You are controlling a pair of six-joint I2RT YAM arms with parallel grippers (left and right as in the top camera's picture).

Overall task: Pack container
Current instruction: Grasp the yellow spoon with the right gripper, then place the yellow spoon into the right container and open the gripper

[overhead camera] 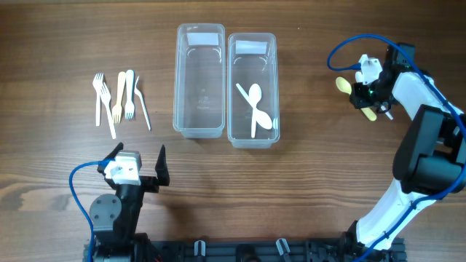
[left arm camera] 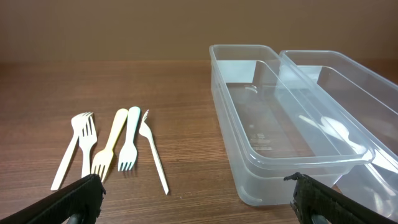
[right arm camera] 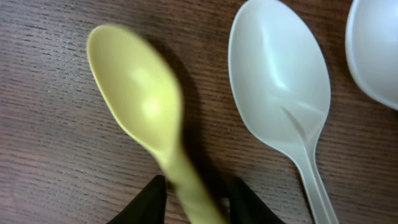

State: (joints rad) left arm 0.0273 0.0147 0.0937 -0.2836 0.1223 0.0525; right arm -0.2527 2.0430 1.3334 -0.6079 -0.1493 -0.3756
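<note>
Yellow spoon (right arm camera: 140,106) has its handle between the closing fingers of your right gripper (right arm camera: 199,186), beside a white spoon (right arm camera: 280,81) and well apart from the two clear containers (overhead camera: 179,80), while your left gripper (left arm camera: 199,208) rests near the forks (left arm camera: 112,146) with its fingers wide apart.

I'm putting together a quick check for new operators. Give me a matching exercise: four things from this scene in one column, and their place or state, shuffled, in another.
Things
1 forks
2 left container
3 right container
4 yellow spoon

Place or state
A holds white spoons
B between the right hand's fingers
C empty
D lying left of both containers

Pairs: 1-D, 2-C, 3-A, 4-B
</note>
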